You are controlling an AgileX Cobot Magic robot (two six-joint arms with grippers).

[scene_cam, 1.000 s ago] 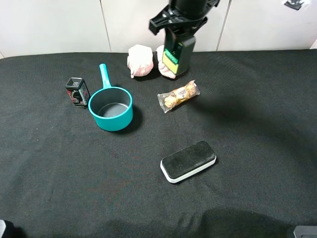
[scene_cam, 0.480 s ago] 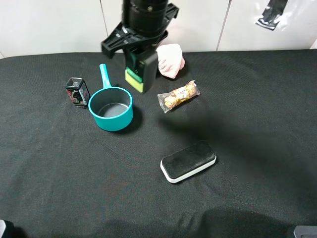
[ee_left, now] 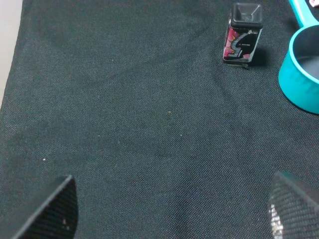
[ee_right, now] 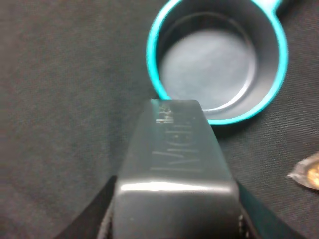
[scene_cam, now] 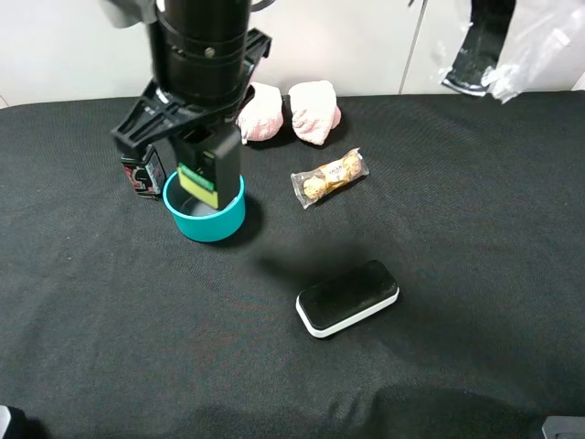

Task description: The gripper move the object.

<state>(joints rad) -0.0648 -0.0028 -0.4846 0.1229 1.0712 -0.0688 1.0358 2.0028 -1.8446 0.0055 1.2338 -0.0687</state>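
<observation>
While my right pincer (scene_cam: 208, 146) clenches the dark bottle (scene_cam: 208, 178), seemingly just above the teal saucepan (scene_cam: 215, 224), any low pass could clip the rim.

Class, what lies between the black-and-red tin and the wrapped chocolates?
The teal saucepan, partly hidden by the gripped bottle, in the exterior high view.

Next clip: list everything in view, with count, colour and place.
bottle: 1, dark grey, green-yellow label, held aloft by the pot
pot: 1, teal, left of centre
tin: 1, black-red, left of pot
bundles: 2, pink, back edge
chocolate packet: 1, gold, right of pot
eraser block: 1, black-and-white, front centre
cloth: 1, black, covers table
right end effector: 1, black, shut on bottle
left end effector: 1, black, open, over cloth
</observation>
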